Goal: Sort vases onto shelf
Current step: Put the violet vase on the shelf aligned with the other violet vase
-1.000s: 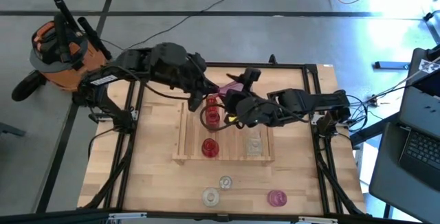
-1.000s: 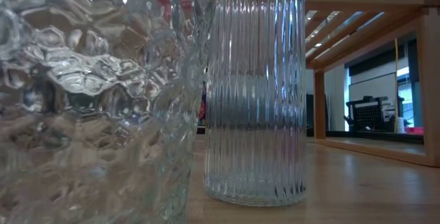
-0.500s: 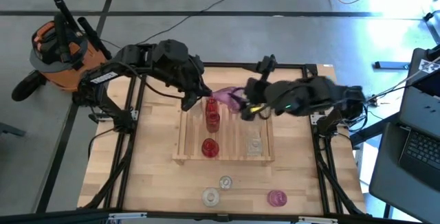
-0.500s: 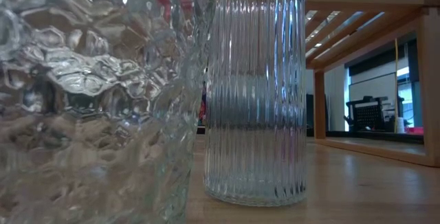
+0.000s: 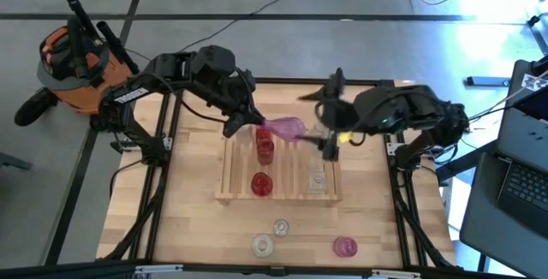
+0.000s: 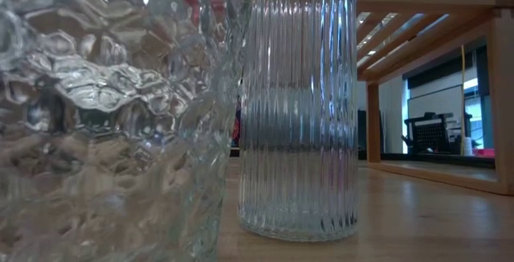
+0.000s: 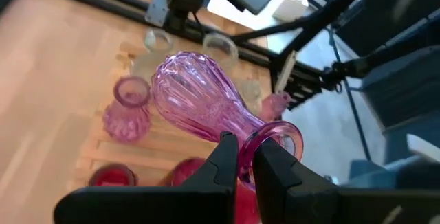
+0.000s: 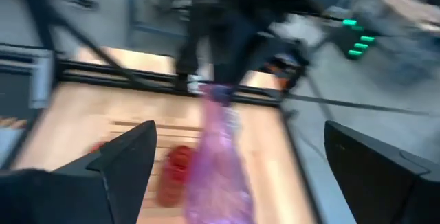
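A pink glass vase [image 5: 284, 129] hangs on its side over the far part of the slatted wooden shelf [image 5: 231, 176], with my left gripper [image 5: 248, 125] shut on it. Its bulbous body [image 7: 189, 97] points toward my right gripper [image 5: 323, 123]. That gripper stands open just right of the vase, one finger on either side of the body [image 8: 220, 162], touching nothing. Three red vases [image 5: 265, 146] [image 5: 261, 183], a pink one and several clear ones [image 5: 318, 179] stand on the shelf. My left gripper pinches the pink vase's narrow neck [image 7: 253, 136] between its two fingers [image 7: 227, 157], just below the flared rim [image 7: 283, 139]. The fingers come from the table's left, slanting down, and lie across the neck. The vase is lifted clear of the shelf, lying nearly level.
Two clear vases [image 5: 280, 227] [image 5: 262, 245] and a pink one [image 5: 344, 246] stand on the tabletop near the front edge. In the low view a honeycomb-patterned clear vase [image 6: 104, 117] and a ribbed clear vase [image 6: 297, 109] fill the foreground. A black frame [image 5: 390, 142] bounds the table.
My right gripper has drawn back from the pink vase toward the table's right edge, rising and turning. The vase stays in my left gripper, which has swung it so that it now lies level over the shelf's far part.
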Available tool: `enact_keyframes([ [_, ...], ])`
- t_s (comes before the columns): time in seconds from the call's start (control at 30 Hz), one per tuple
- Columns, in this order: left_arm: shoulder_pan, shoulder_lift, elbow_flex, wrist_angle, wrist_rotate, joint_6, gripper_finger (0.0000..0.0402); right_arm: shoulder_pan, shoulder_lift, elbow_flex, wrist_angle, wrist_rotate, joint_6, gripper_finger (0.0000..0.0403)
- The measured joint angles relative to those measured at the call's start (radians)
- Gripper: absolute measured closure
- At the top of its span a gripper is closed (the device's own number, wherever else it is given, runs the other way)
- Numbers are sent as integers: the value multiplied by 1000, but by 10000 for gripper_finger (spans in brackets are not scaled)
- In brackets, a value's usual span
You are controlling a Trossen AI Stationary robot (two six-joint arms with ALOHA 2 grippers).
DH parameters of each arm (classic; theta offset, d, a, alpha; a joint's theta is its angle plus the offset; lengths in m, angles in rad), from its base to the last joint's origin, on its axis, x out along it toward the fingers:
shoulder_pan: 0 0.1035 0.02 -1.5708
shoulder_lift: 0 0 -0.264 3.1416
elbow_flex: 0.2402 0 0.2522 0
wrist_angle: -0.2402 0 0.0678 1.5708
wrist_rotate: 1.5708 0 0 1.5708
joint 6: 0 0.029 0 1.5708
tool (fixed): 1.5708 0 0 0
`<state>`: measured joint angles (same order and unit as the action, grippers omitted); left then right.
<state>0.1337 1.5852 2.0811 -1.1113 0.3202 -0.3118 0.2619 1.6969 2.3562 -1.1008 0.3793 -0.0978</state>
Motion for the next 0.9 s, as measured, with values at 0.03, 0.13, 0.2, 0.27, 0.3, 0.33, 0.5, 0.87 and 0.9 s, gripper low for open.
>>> enact_keyframes([
  [0.03,0,0,0,-11,11,-1,385,0,10,0,6,-32,-1,39],
  [0.13,-5,9,0,-6,36,-3,385,-20,48,0,35,-157,-11,47],
  [0.2,-7,12,0,-10,50,-17,385,-38,76,0,39,-236,-8,55],
  [0.27,-14,12,0,-10,49,-22,385,-61,103,-1,42,-276,-6,62],
  [0.3,-17,12,0,-5,50,-22,385,-72,115,-2,38,-286,-5,66],
  [0.33,-19,12,1,-4,50,-26,385,-81,125,-2,35,-291,-3,70],
  [0.5,-44,14,1,-11,50,-45,385,-129,146,-2,18,-299,17,91],
  [0.87,-62,14,1,-24,2,-53,385,-165,183,-1,-5,-464,23,191],
  [0.9,-62,14,1,-22,2,-53,385,-165,191,-1,-4,-478,23,202],
])
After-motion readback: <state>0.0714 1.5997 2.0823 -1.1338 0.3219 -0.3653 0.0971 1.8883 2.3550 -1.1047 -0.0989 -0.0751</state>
